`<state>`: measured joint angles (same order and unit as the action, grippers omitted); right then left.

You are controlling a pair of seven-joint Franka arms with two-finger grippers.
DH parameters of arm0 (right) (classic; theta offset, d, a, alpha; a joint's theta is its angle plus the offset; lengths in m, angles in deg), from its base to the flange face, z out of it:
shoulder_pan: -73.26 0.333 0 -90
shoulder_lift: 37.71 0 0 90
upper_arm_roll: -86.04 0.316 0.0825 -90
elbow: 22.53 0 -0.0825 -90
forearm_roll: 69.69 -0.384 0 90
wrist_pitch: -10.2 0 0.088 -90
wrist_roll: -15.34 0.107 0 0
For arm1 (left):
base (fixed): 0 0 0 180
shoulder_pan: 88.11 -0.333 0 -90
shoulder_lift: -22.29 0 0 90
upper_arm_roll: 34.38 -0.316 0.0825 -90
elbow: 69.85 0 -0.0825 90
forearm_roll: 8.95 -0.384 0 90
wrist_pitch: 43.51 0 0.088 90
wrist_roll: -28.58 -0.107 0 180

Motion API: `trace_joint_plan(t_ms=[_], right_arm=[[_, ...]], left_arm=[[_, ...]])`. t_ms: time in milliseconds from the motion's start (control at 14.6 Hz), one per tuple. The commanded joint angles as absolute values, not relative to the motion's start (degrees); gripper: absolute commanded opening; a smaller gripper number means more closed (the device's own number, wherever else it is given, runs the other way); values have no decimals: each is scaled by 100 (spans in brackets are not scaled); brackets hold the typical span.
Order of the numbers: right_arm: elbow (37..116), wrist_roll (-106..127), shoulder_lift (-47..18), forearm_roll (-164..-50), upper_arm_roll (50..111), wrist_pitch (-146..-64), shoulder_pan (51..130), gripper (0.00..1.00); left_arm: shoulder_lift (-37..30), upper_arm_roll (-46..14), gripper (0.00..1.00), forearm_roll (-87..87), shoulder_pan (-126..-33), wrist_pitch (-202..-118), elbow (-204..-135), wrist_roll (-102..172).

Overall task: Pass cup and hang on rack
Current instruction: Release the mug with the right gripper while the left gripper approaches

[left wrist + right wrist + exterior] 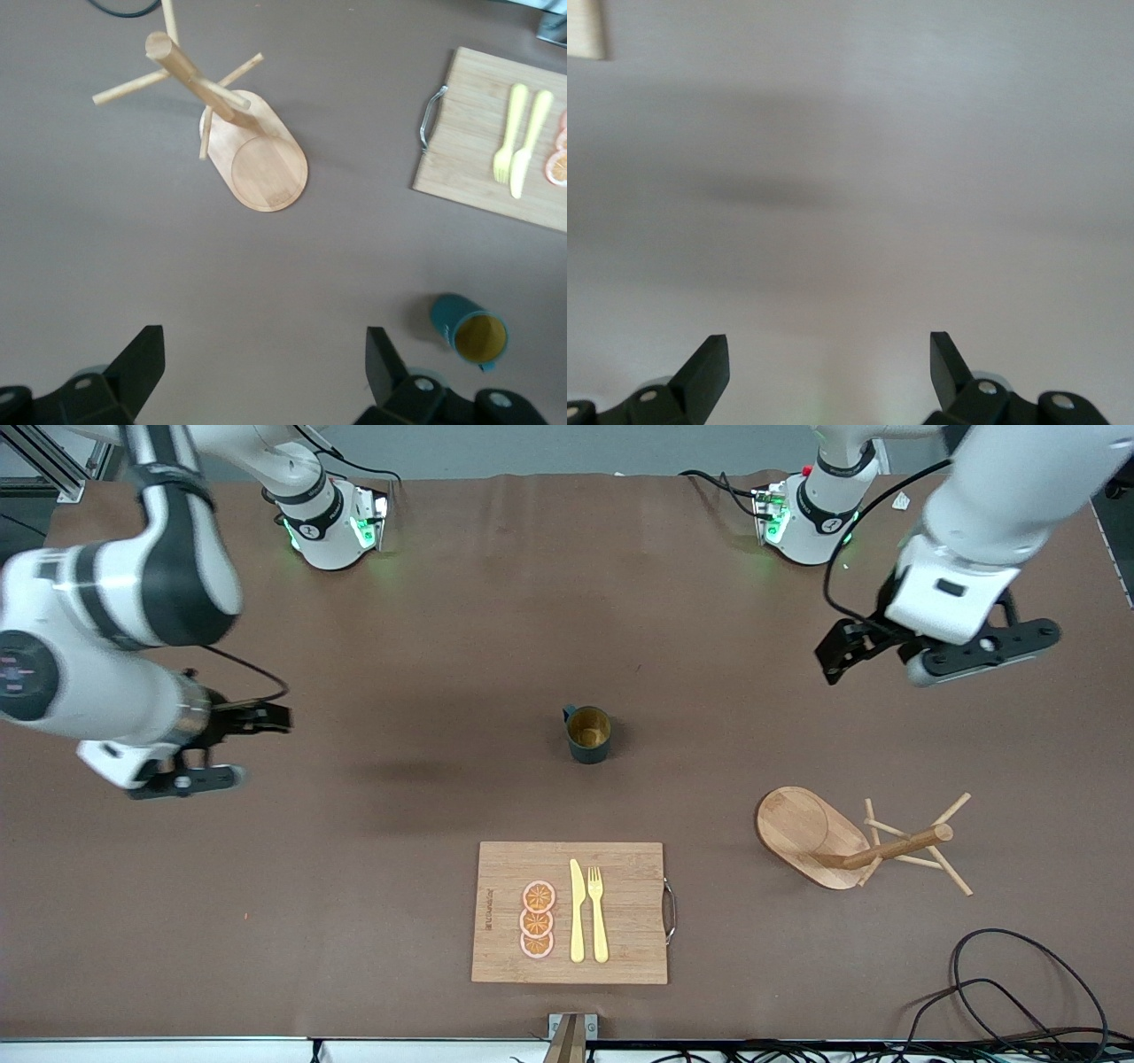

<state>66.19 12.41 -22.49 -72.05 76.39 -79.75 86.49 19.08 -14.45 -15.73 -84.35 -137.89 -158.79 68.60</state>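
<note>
The cup [588, 734] stands upright near the middle of the desk [425, 646], mouth up, long axis vertical. Its small handle points toward the robots' bases and slightly toward the right arm's end. Nothing touches it.

The rack [837, 840] stands on its oval base toward the left arm's end of the desk, nearer the front camera than the cup and well apart from it. Its post is upright, with thin pegs sticking out around its top.

A cutting board [571, 912] lies flat nearer the front camera than the cup. On it are three orange slices [537, 919], a yellow knife [577, 911] and a yellow fork [598, 914], the two utensils side by side with tips toward the cup.

The left claw [873, 657] hangs in the air over bare desk at the left arm's end, fingers [142, 359] spread wide, holding nothing. The right claw [232, 748] hangs over bare desk at the right arm's end, likewise wide and empty.
</note>
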Motion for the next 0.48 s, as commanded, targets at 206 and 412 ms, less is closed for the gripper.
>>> trace_joint_plan(t_ms=[206,412], right_arm=[[6660,410,-2584,-7127,7769,-7735,7556,100],[6467,418,-2584,-6812,7777,-7533,7528,100]], left_arm=[[1378,-1188,100,-2712,-7381,-13711,-15747,9156],[947,-1179,100,-3433,-6756,-13711,-15721,10369]])
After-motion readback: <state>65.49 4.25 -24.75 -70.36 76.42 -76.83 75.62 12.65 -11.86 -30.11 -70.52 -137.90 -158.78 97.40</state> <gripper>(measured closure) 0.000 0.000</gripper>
